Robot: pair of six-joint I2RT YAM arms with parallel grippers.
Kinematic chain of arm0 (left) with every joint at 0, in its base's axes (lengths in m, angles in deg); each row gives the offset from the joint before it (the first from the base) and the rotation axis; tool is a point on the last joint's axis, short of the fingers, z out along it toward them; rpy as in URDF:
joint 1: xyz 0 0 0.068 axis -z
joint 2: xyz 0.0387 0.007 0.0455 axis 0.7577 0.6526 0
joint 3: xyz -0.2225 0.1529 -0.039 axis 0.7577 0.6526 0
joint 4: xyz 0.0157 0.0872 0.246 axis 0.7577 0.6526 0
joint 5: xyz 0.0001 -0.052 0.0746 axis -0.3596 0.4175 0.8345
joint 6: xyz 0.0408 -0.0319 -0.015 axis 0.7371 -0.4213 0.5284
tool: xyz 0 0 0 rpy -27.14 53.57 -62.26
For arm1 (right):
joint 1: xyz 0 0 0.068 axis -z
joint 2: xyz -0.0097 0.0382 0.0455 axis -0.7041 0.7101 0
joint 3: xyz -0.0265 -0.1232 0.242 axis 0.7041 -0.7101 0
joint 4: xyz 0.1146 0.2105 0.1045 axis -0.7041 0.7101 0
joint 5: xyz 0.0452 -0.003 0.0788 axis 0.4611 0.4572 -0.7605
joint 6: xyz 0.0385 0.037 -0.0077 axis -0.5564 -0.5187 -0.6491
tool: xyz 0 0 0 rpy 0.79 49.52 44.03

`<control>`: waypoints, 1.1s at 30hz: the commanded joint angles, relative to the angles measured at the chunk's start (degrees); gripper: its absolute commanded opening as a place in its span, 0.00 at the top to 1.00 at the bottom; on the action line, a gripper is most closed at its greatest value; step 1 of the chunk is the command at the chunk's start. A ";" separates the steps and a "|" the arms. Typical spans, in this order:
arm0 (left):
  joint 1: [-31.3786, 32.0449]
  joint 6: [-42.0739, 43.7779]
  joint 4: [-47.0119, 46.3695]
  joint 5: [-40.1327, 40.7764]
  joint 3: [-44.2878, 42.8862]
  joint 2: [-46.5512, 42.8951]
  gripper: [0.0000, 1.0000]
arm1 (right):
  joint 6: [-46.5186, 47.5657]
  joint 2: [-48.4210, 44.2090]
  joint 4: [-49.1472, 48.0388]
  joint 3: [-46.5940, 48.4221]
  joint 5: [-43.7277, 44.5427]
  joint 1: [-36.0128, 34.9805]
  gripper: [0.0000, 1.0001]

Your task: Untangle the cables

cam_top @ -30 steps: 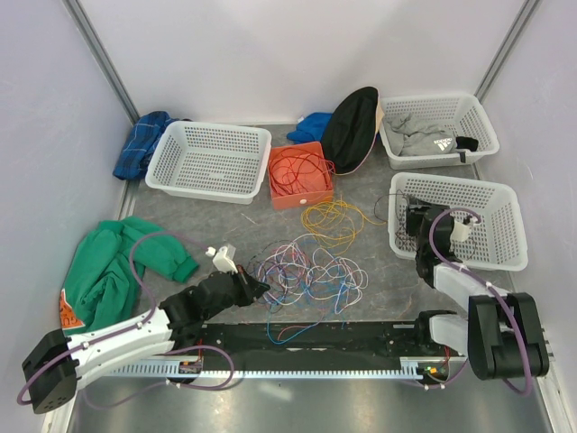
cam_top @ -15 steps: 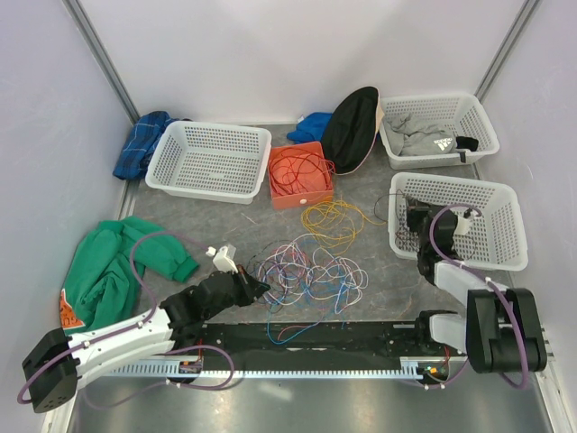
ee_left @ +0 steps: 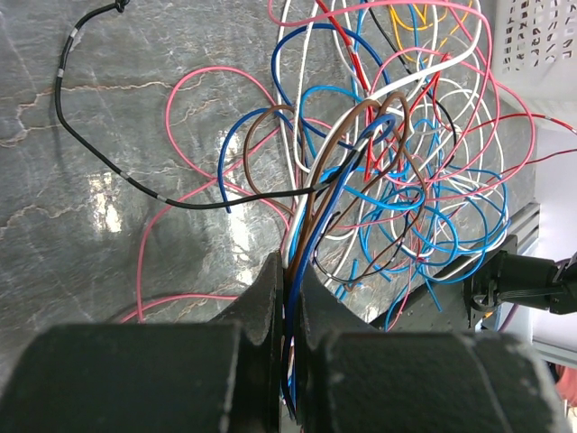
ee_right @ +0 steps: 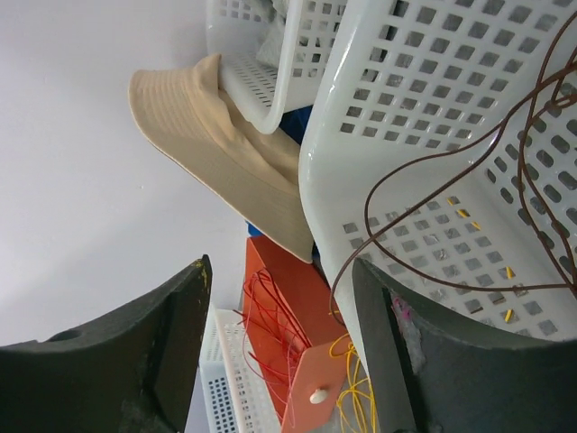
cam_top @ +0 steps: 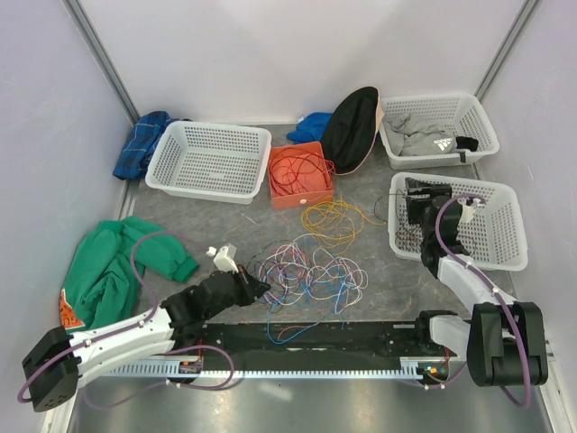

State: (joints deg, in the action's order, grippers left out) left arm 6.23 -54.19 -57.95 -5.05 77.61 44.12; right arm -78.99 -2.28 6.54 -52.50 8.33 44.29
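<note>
cables [cam_top: 306,271]: blue, pink, white, red, brown, black
yellow bunch [cam_top: 329,216]: 12 o'clock of tangle
box [cam_top: 303,202]: orange
baskets [cam_top: 206,189]: white, grid-holed
table [cam_top: 180,221]: grey marbled
sweater [cam_top: 113,266]: green
hat [cam_top: 350,126]: black, tan lining

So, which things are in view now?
cables: many, mixed colours, tangled at centre
yellow cables: few, yellow, behind tangle
orange box: one, orange, back centre, red cables inside
baskets: three, white, one back left, two right
grey garment: one, grey, in back right basket
hat: one, black, beside orange box
green garment: one, green, left
blue cloths: two, blue, back
left end effector: one, black, shut on cables
right end effector: one, black, open, by right basket
</note>
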 commanded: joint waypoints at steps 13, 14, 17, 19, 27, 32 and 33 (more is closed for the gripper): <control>0.06 -1.70 -4.66 0.27 3.36 2.77 0.98 | -5.85 6.14 -7.78 -1.88 -0.97 0.29 0.26; 0.15 -1.88 -4.66 0.36 3.62 2.77 0.98 | -5.77 7.63 -8.22 -1.79 -0.88 0.29 0.27; 0.06 -2.05 -4.22 1.23 3.88 2.24 0.98 | -5.59 10.18 -11.03 -1.62 0.08 0.29 0.30; 0.15 -1.79 -3.96 2.11 3.71 1.80 0.98 | -5.77 11.59 -13.13 -1.18 0.43 0.21 0.33; 0.06 -0.91 -2.29 3.70 3.01 2.07 0.98 | -6.38 19.07 -18.84 0.93 0.96 0.21 0.51; 0.06 -0.91 -1.67 4.14 3.01 2.07 0.98 | -6.21 20.66 -21.49 0.49 0.79 0.21 0.75; 0.06 -0.91 -1.58 4.14 3.01 1.98 0.98 | -5.94 20.31 -21.67 0.14 0.79 0.29 0.78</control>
State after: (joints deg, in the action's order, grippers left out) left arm 6.23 -54.21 -59.85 -3.25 77.61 46.22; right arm -85.07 17.94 -9.77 -53.49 7.83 44.29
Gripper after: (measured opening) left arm 0.045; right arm 0.273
